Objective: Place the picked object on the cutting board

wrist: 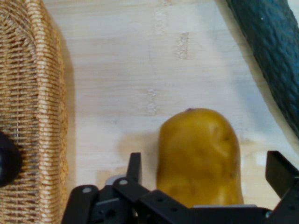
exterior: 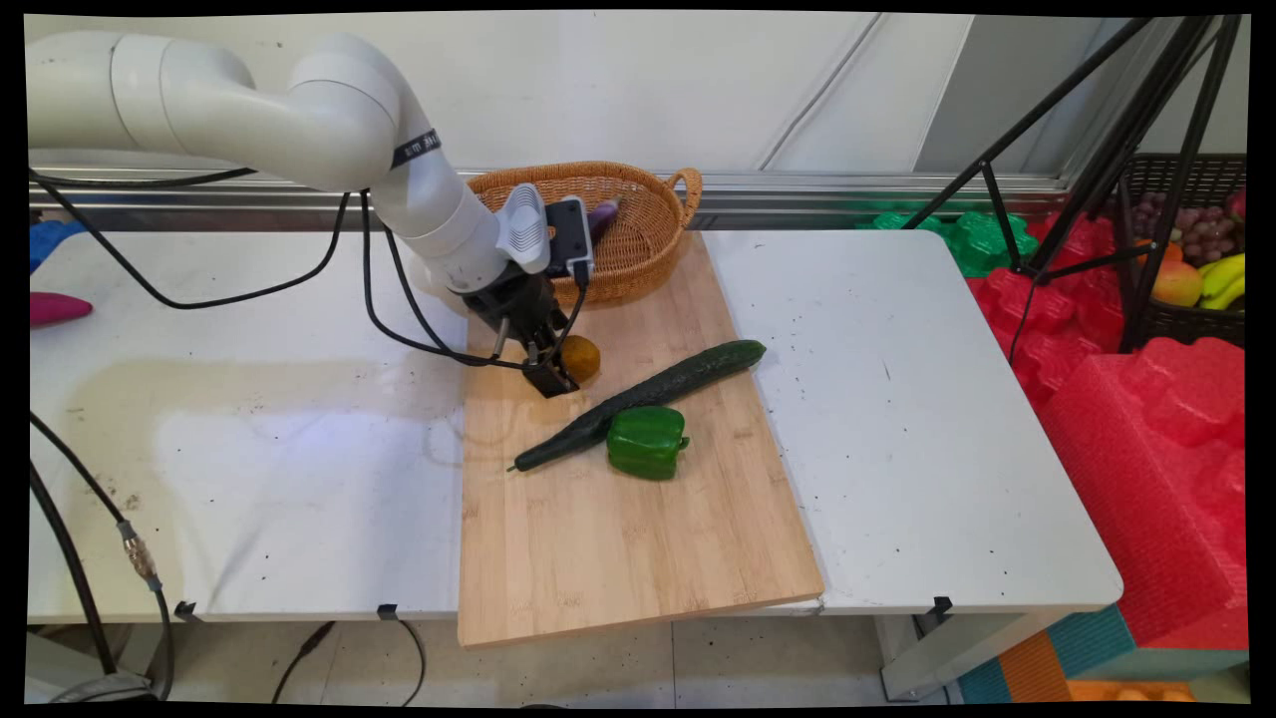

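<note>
- Main view: the pincer (exterior: 560, 377) is low over the far-left part of the wooden cutting board (exterior: 618, 529), which lies on the white worktop (exterior: 897, 419).
- Just beside the pincer, on its right, there is a small yellow-brown fruit (exterior: 581, 357) on the board.
- A long dark green cucumber (exterior: 638, 402) lies diagonally across the board, and a green bell pepper (exterior: 647, 441) lies touching its near side.
- A woven basket (exterior: 638, 234) with handles stands at the far end of the board. Inside it a dark purple thing (exterior: 604, 213) shows, partly hidden by the arm.
- At the far right, off the worktop, a dark crate (exterior: 1186, 249) holds grapes, bananas and an orange-red fruit.
- Hand view: the fruit (wrist: 200, 156) lies on the board (wrist: 140, 70) between the two fingers (wrist: 134, 167), which stand apart on either side of it. I cannot tell if they touch it.
- The basket wall (wrist: 37, 116) is on the left side, with a dark round thing (wrist: 8, 157) in it at the edge.
- The cucumber (wrist: 275, 56) crosses the upper right corner.
</note>
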`<state>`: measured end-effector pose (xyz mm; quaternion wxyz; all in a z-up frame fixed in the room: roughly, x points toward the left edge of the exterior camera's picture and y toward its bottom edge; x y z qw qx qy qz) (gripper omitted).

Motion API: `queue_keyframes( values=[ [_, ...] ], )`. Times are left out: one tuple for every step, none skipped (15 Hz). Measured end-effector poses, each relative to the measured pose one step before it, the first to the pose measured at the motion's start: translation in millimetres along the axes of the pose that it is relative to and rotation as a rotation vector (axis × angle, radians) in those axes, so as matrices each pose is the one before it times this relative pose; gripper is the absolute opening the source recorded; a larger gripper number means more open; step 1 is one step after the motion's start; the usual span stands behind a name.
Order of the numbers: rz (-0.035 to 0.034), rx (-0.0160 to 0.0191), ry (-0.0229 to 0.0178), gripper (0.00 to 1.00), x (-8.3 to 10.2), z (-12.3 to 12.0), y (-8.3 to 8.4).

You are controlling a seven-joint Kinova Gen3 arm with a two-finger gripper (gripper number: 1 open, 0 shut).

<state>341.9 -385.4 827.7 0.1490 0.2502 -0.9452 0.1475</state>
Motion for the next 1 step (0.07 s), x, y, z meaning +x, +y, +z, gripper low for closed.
queue_keyframes(
  values=[
    [0.00455,0.00004,0.00366,1.00,-0.84,-0.83,-0.30]
  ],
)
